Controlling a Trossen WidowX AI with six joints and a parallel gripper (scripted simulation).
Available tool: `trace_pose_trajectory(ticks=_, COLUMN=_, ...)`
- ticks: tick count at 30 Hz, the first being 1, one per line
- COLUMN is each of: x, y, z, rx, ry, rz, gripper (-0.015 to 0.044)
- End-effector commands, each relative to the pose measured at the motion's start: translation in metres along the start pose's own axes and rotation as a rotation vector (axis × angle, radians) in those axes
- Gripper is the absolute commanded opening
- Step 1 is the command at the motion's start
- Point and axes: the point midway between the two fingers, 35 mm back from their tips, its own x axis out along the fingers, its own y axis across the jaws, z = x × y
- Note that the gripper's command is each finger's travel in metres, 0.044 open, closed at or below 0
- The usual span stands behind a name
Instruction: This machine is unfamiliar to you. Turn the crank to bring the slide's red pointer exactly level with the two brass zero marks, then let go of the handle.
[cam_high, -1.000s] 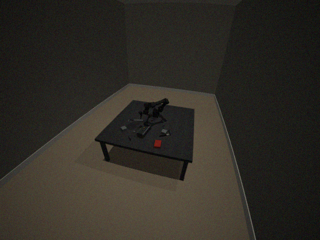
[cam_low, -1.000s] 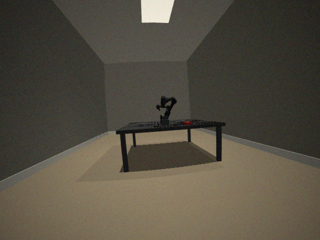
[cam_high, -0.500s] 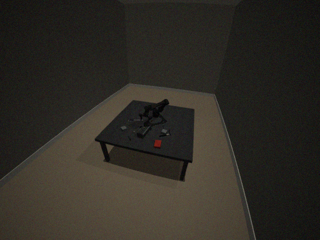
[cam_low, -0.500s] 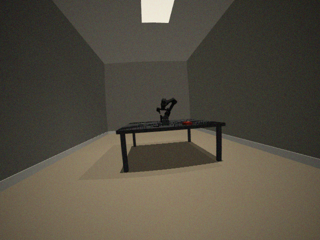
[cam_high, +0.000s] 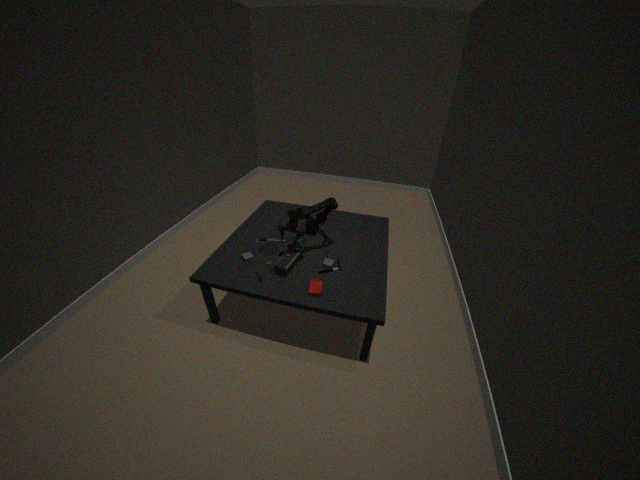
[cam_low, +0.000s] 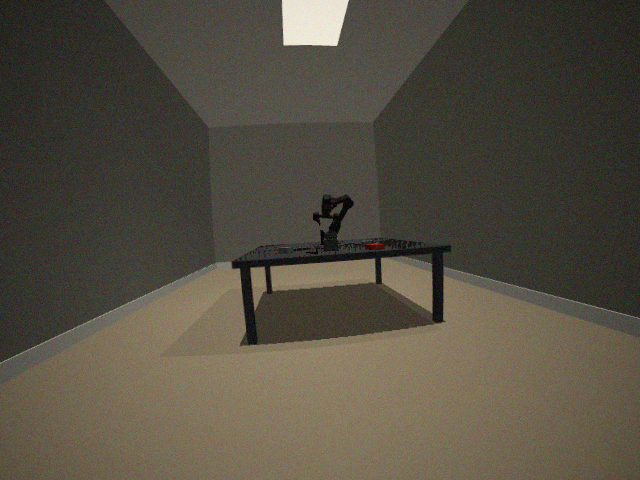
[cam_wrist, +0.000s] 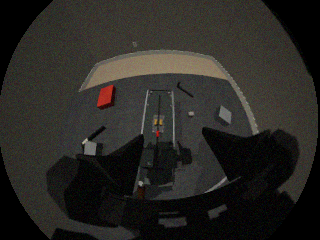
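Observation:
The crank machine (cam_high: 287, 260) stands on the dark table in front of the arm. In the wrist view its two pale rails (cam_wrist: 159, 120) run away from me, with the slide's red pointer (cam_wrist: 158, 134) just below the brass marks (cam_wrist: 159, 120). The dark crank body (cam_wrist: 160, 160) and a small handle (cam_wrist: 140, 188) lie between my fingers' line of sight, below me. My gripper (cam_wrist: 173, 133) hangs above the machine, open and empty. It shows in the top view (cam_high: 281, 227) and, raised above the table, in the exterior view (cam_low: 317, 219).
A red block (cam_high: 315, 287) lies near the table's front, also in the wrist view (cam_wrist: 106, 96). Small grey blocks (cam_high: 247, 255) (cam_high: 328, 262) and thin dark rods lie around the machine. The table edge (cam_wrist: 160, 60) is beyond the rails.

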Motion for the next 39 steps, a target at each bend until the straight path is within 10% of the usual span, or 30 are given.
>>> trace_pose_trajectory(ticks=1, x=-0.021, y=-0.003, z=0.017, rx=-0.004, ry=-0.010, rz=0.002, gripper=0.0440)
trace_pose_trajectory(ticks=39, x=-0.084, y=0.067, z=-0.080, rx=0.172, ry=-0.067, rz=-0.025, gripper=0.0440)
